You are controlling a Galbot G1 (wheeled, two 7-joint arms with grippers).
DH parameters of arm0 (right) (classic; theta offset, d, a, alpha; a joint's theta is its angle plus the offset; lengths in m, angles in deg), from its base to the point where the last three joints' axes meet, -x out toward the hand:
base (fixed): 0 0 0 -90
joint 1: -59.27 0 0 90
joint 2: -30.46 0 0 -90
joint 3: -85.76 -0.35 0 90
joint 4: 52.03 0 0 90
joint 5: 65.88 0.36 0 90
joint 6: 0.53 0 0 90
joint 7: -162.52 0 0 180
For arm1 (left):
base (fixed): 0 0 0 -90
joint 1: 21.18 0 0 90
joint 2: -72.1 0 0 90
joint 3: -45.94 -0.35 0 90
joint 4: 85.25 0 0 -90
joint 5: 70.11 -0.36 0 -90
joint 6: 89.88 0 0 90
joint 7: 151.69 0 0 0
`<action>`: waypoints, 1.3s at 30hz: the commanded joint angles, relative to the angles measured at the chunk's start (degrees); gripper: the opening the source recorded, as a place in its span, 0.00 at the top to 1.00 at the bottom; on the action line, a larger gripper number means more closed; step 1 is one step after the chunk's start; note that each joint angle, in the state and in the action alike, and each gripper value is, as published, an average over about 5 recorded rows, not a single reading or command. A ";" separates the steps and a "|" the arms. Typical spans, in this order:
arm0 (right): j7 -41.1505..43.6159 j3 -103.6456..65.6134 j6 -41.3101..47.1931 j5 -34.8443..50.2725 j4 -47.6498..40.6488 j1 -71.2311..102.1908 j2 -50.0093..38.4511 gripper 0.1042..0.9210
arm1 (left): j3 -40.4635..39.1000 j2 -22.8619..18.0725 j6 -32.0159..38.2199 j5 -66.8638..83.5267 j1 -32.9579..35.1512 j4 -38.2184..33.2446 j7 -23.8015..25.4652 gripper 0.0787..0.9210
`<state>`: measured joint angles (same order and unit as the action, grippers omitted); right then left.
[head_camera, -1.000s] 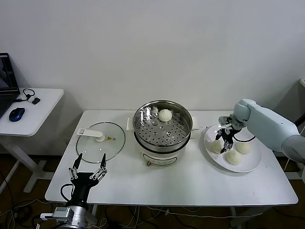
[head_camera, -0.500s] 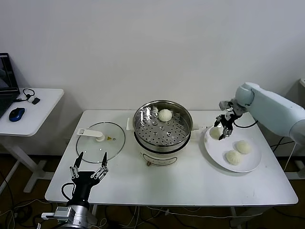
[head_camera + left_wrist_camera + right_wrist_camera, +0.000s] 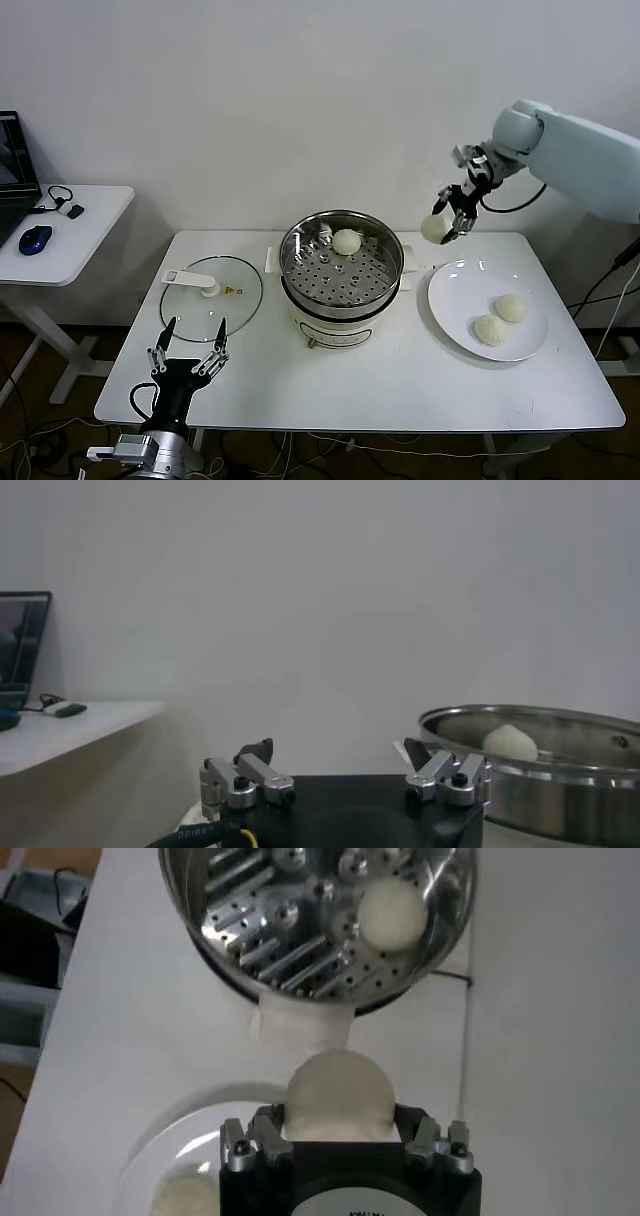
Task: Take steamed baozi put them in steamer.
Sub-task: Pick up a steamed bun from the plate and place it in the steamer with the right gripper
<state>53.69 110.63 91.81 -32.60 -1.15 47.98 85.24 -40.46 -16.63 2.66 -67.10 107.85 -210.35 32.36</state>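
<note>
Gripping a steamed baozi [image 3: 434, 229] between its fingers, the right gripper [image 3: 449, 218] hangs in the air above the white table [image 3: 400, 385], at about 2 o'clock from the steamer [image 3: 341, 262] and at about 11 o'clock from the white plate [image 3: 455, 305]; the bun sits at the fingertips, clear of both plate and steamer. Seen from the right wrist, that same bun [image 3: 339, 1096] fills the gap between the two finger mounts, pinched on either side, with the steamer's perforated floor [image 3: 290, 933] beyond it. One baozi [image 3: 346, 241] already lies inside the steel basket, toward its 12 o'clock rim, and shows in the left wrist view as a pale dome [image 3: 511, 743] just above the basket's rim. Two more baozi rest on the plate, one [image 3: 511, 308] near its centre and one [image 3: 489, 329] at about 7 o'clock from it, the pair close together. A flat glass lid [image 3: 212, 291] with a white handle lies on the table at 9 o'clock from the steamer. The left gripper [image 3: 186, 351] is parked low at the table's near edge, at roughly 7 o'clock from the steamer, its fingers spread apart and holding nothing. A small yellow sticker on the lid and a mark on the cooker base are too small to read.
</note>
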 commanded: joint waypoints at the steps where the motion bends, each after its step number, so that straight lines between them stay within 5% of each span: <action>1: -0.74 3.55 2.77 6.95 1.55 -5.25 6.79 0.25 | 0.13 0.16 0.24 -0.03 0.29 -0.02 0.01 0.12; 17: -1.21 -1.50 3.58 4.45 -9.66 6.60 25.89 0.25 | 1.23 0.14 0.41 0.60 0.90 -1.14 -0.15 0.12; 39: -1.23 -4.31 2.48 -0.94 -17.73 14.35 31.13 0.24 | 1.51 0.15 0.50 0.89 1.25 -1.22 -0.38 0.12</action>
<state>52.53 107.08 94.58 -32.00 -15.57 59.70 114.05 -38.97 -16.45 3.12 -66.25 109.04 -211.53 32.00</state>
